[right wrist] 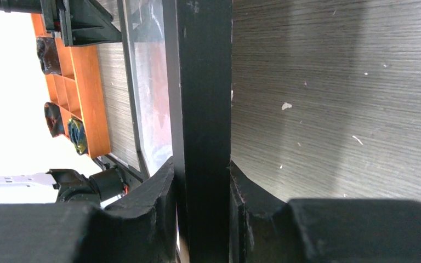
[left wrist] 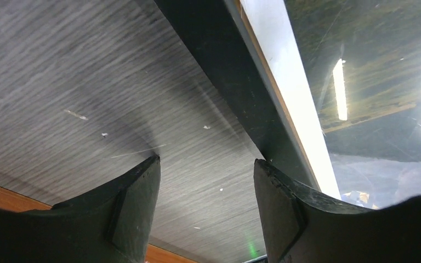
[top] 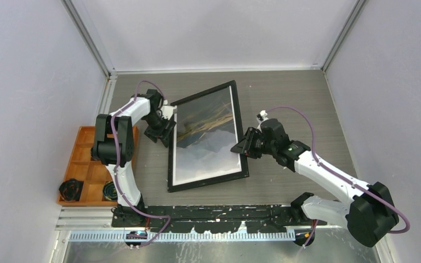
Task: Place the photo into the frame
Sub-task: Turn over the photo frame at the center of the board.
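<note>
The photo [top: 207, 137] looks to be seated inside the frame [top: 208, 182] already, face up under a shiny pane. The frame sits skewed mid-desk [top: 285, 93], and I can't tell if it's fully flat. Your right claw [top: 245, 145] is clamped on the frame's right rail near the lower corner. Your left claw [top: 164, 129] has its fingers apart just outside the left rail, with nothing between them. I'd say you're at the tidy-up stage: check the photo sits flush, then ease the right grip off without dragging the rail. The orange tray [top: 82, 159] is right by your left arm, so mind the elbow.
</note>
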